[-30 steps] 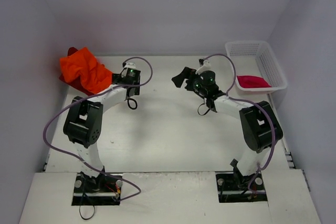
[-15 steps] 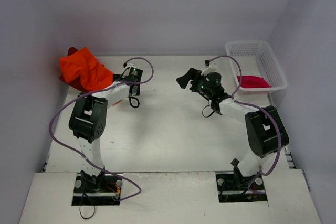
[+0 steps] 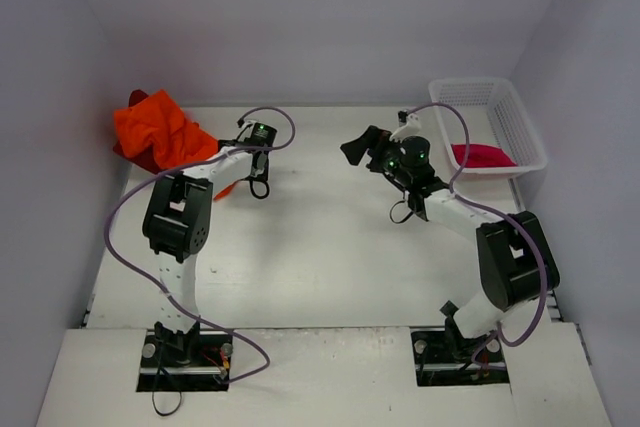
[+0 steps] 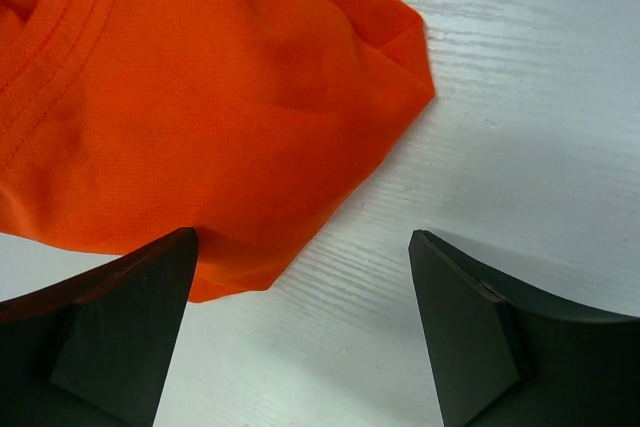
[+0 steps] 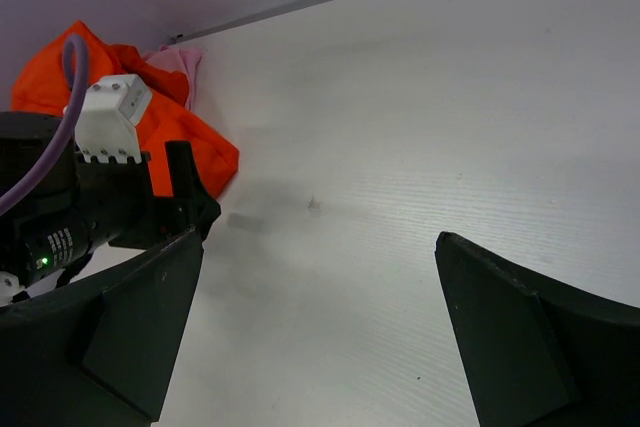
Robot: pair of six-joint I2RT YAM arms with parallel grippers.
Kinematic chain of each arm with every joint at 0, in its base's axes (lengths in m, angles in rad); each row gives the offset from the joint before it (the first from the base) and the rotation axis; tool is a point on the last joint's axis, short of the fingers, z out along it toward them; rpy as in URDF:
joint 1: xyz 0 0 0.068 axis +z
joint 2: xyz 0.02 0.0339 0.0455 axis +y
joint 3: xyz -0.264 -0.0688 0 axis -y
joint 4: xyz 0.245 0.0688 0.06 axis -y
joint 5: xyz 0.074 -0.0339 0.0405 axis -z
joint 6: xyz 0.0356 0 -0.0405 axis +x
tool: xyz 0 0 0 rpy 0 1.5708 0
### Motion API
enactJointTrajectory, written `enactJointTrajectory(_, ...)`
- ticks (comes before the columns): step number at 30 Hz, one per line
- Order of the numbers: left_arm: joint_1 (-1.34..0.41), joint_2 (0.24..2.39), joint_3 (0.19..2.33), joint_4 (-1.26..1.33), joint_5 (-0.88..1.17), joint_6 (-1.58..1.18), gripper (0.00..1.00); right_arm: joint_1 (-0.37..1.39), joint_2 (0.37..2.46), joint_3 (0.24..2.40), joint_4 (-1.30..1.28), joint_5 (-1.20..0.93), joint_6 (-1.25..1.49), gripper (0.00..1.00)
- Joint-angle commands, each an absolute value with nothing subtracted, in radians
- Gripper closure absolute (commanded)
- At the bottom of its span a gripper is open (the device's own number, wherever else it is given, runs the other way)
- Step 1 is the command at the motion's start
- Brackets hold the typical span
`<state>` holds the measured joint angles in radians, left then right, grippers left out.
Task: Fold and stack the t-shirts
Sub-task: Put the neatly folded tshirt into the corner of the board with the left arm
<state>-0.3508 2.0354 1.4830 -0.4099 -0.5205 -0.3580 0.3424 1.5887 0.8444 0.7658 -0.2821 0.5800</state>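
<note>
The left gripper (image 4: 302, 239) is spread wide and grips nothing. It sits low over the table (image 3: 320, 247), and a loose corner of the orange shirt (image 4: 200, 97) lies between its jaws. That looks like a setup to pinch this corner and drag the shirt out flat for folding.

The right gripper (image 3: 358, 147) is also wide open and empty. It hangs above bare table near the middle and faces the pile on the left, probably waiting to take a second corner.

The orange shirt lies crumpled at the far left by the wall, on top of the dark red shirt (image 3: 128, 154), of which only an edge shows.

The basket (image 3: 470, 95) stands at the far right, well apart from both grippers. It holds the pink shirt (image 3: 482, 156), bunched on its floor, and nothing else that I can see. No shirt is folded yet.
</note>
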Motion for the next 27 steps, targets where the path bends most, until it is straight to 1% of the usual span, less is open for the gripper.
enactJointTrajectory(1,-0.325,2.003,1.528,-0.460,-0.512,-0.394,0.19,0.330,1.513,0.851,0.830,-0.295,0.584,0.01)
enactJointTrajectory(11,-0.288,2.031,1.563,-0.512,-0.511,-0.413,0.19,0.316,1.488,0.838,0.827,-0.295,0.583,0.01)
enactJointTrajectory(27,-0.287,2.088,1.604,-0.563,-0.551,-0.394,0.19,0.272,1.468,0.799,0.856,-0.319,0.595,0.01)
